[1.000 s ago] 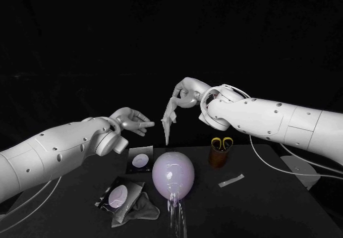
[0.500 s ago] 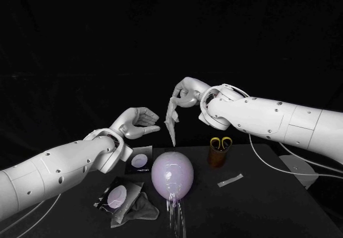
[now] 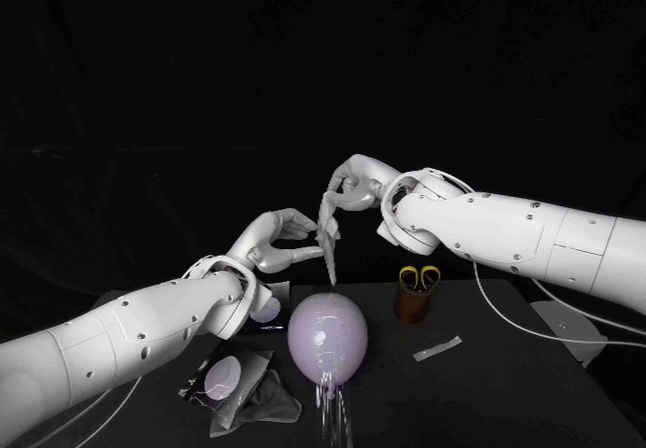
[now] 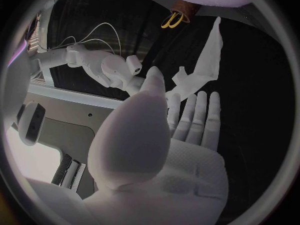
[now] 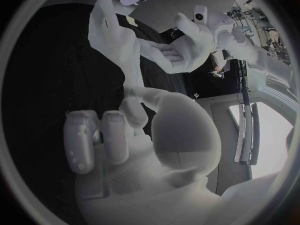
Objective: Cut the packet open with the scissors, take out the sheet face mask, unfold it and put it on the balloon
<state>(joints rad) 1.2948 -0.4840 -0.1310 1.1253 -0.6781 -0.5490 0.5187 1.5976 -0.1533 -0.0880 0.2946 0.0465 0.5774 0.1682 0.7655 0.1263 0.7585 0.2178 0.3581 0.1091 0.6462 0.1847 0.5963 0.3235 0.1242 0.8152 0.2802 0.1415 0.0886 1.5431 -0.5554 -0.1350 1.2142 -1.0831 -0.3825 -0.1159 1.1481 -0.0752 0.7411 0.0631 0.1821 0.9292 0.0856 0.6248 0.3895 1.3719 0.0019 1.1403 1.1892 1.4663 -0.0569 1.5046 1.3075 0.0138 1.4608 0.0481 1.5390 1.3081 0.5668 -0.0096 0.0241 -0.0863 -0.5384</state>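
Note:
My right hand [image 3: 353,182] pinches the top of the folded white sheet mask [image 3: 328,235], which hangs down in the air above the pale purple balloon [image 3: 328,336]. My left hand [image 3: 283,239] is raised just left of the mask, fingers spread and reaching its edge without gripping it. In the left wrist view the mask [image 4: 210,59] hangs beyond my left hand [image 4: 164,140]. The right wrist view has my right hand [image 5: 125,135] holding the mask [image 5: 115,40], with the left hand [image 5: 187,45] close against it. Yellow-handled scissors [image 3: 417,277] stand in a brown holder.
The opened packet [image 3: 231,375] lies crumpled at the table's front left. Another packet [image 3: 267,306] sits behind it, partly covered by my left arm. A cut-off strip [image 3: 436,347] lies to the right of the balloon.
My left hand has opened a little more and moved right, up to the hanging mask. The right hand still holds the mask at about the same height.

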